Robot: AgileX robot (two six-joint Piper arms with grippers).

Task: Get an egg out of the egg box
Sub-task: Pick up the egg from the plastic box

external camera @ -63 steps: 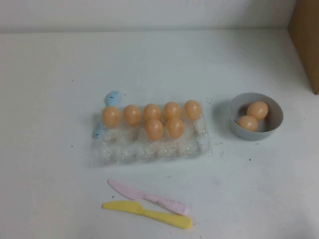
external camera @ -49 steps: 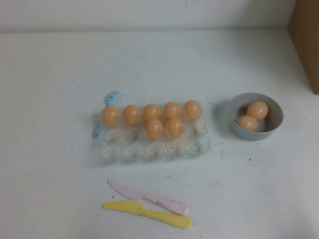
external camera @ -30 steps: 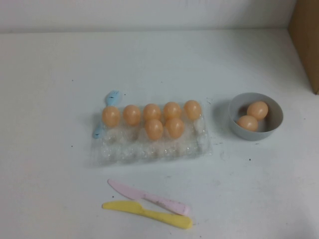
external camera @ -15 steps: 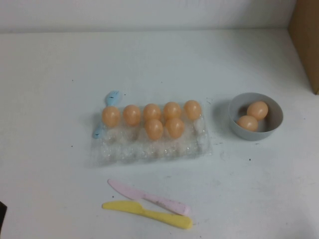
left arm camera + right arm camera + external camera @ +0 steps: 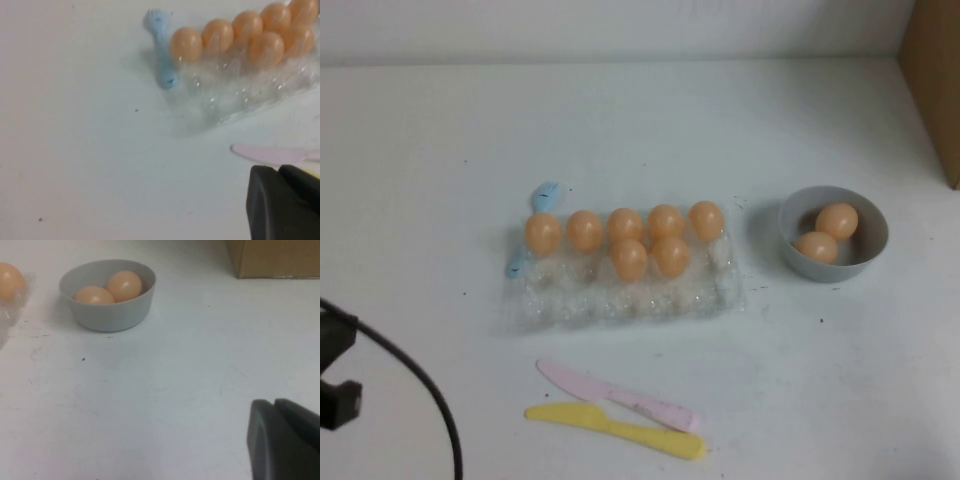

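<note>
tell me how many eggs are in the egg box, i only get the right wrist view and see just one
observer: seven eggs sit in the egg box, five in the far row and two in the next.
operator: ok, right gripper is shut over bare table near the grey bowl. where's the left gripper
observer: left gripper is shut and empty, over the table's near left, short of the box.
operator: anything near it
observer: a pink knife and a yellow knife lie on the near side of the box.

7 eggs (image 5: 629, 258) in egg box (image 5: 620, 295) (2 in bowl (image 5: 865, 255))
</note>
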